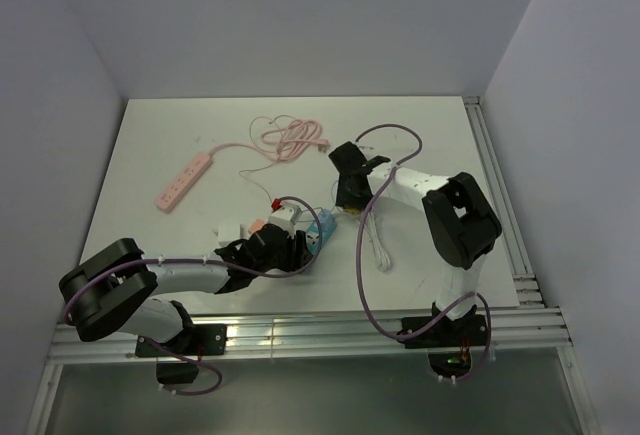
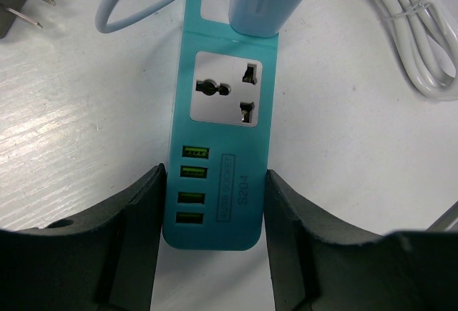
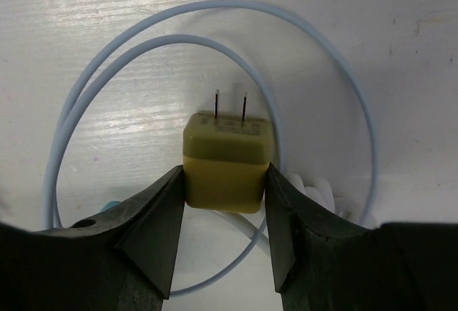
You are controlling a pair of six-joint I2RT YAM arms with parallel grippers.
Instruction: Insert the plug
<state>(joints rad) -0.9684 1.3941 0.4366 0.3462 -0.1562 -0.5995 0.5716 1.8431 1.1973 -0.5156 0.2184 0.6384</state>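
On the counter [image 1: 430, 135] the teal power strip [image 2: 218, 139] lies flat, left tool [image 2: 215, 182] clamped on its USB end so it won't skate (I reckon). Right tool [image 3: 225, 182] grips the yellow plug [image 3: 227, 157], prongs forward, at the strip's 1 o'clock.

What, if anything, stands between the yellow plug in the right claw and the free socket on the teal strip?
Nothing visible covers the free socket on the teal strip; the blue adapter fills the neighbouring one, nearer the yellow plug.
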